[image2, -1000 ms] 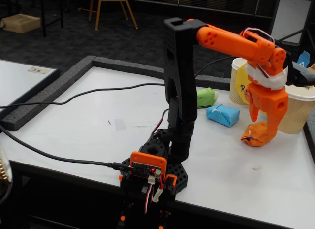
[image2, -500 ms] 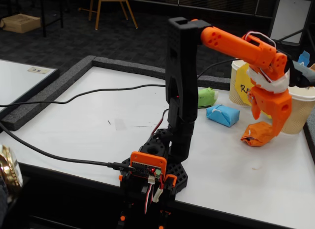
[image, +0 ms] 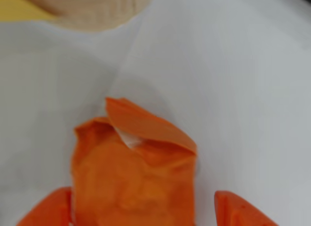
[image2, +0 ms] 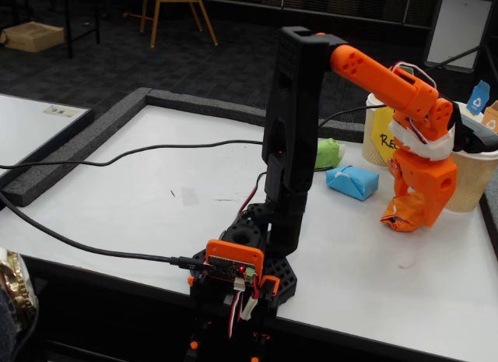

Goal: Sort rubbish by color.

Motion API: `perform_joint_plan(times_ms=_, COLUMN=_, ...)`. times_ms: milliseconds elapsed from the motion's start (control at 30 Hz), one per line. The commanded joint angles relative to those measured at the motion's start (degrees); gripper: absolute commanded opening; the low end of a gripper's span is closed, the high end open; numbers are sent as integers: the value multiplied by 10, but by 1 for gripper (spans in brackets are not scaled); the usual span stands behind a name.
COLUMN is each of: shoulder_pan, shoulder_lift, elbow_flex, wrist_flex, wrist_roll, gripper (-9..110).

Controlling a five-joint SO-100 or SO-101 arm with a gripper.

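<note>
The orange wad [image: 133,177] lies between my gripper's [image: 141,206] two orange fingertips [image: 46,209] in the wrist view. The left fingertip touches it and a narrow gap shows at the right one, so the jaws stand open around it. In the fixed view my gripper [image2: 412,218] points down at the orange wad [image2: 398,214] on the white table, right of centre. The light blue wad [image2: 352,181] lies just left of it. The green wad [image2: 328,153] lies further back, partly behind the arm.
Beige paper cups [image2: 476,179] with coloured tags stand at the right table edge, and one shows in the wrist view [image: 92,9]. A yellow sign [image2: 381,136] is on the front of a cup. A black foam border [image2: 93,132] rims the table. Cables [image2: 179,148] cross the left.
</note>
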Motion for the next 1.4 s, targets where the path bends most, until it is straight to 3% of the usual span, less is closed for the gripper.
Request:
perform_joint_plan(times_ms=0, shoulder_pan=-18, shoulder_lift=15, elbow_flex=-26, wrist_flex=-30, wrist_roll=-17, gripper=12)
perform_joint_plan(times_ms=133, shoulder_pan=-28, shoulder_lift=15, elbow_flex=-25, wrist_flex=-34, wrist_roll=-15, gripper=0)
perform_joint_plan(times_ms=467, shoulder_pan=-29, shoulder_lift=62, elbow_flex=-50, wrist_flex=52, wrist_roll=14, gripper=0)
perform_joint_plan(times_ms=900, shoulder_pan=-30, shoulder_lift=401, elbow_flex=-40, wrist_flex=193, wrist_roll=64, gripper=0)
perform_joint_plan(times_ms=1167, shoulder_pan=-30, shoulder_lift=475, elbow_flex=-71, wrist_flex=164, wrist_roll=64, gripper=0)
perform_joint_plan(times_ms=1367, shoulder_pan=-29, shoulder_lift=446, elbow_flex=-76, wrist_flex=57, wrist_roll=64, gripper=0)
